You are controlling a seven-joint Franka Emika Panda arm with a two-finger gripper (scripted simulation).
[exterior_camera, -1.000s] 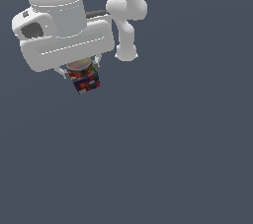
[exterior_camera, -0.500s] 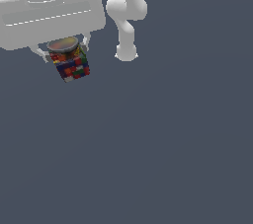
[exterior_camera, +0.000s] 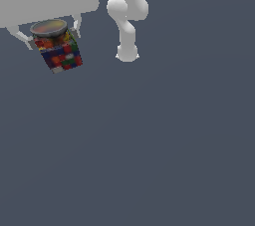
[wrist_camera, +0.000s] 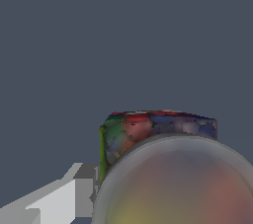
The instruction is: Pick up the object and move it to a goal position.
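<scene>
Between the gripper (exterior_camera: pixel 48 38) fingers: the tilted can (exterior_camera: pixel 59 51) (clamped).

Open grey floor (exterior_camera: pixel 164 150) all around. Only obstacle: arm's own base column (exterior_camera: pixel 127 26), just to exterior view's right of gripper (exterior_camera: pixel 47 33) carrying can (exterior_camera: pixel 59 51).

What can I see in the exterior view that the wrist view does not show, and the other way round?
Only the exterior view shows the arm with its base on the floor, the gripper body above the can, fingers on both sides of the can, and the can's whole side, tilted.

Only the wrist view shows the can's grey-rimmed, orange-brown top from very close, filling the picture's corner, and one finger against the can's side.

Both show the can with its patchy label, held in the gripper, and the plain dark floor.
</scene>
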